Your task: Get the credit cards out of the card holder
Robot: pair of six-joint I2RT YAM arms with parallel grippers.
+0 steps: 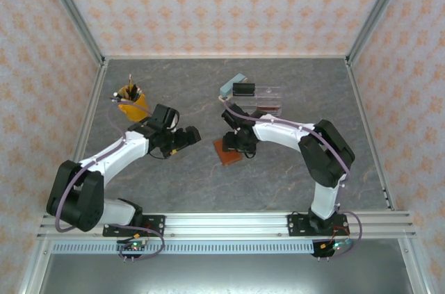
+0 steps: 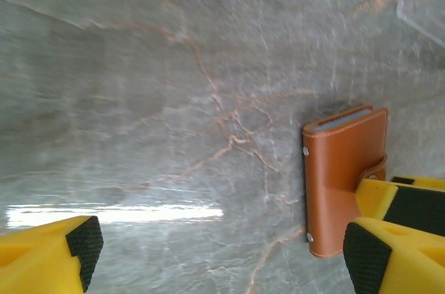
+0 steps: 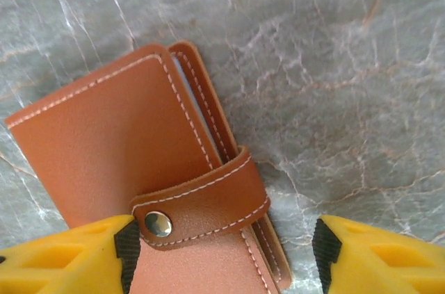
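The card holder [image 1: 227,149] was found lying flat and closed on the grey table [image 1: 278,183], with the clear organiser [image 1: 264,99] standing just beyond it, and the coming move was judged to turn on how the right gripper [image 1: 238,140] was set over it. In the right wrist view the card holder [image 3: 118,148] was seen with its long axis running away from the right gripper [image 3: 226,249], slightly slanted, so that the line between the fingers crossed its short way. The strap [image 3: 201,200] was wrapped over the opening edge and fastened by its snap [image 3: 158,223]. The jaws were parted and nothing was gripped: one pad was set over the cover just beside the snap, while the other was held clear of the opening edge, bare table showing between. The gripper was therefore judged to be offset towards the strap side rather than centred. A pale sliver was seen between the covers; whether it was cards or pocket lining could not be told. The left gripper [image 1: 189,135] was placed well apart from the card holder on its left, aimed towards it. In its own view the left gripper [image 2: 224,249] was spread wide over bare table, with the card holder [image 2: 344,176] lying ahead towards its right finger. The right arm was plainly the nearer, and the strap was judged to need undoing first
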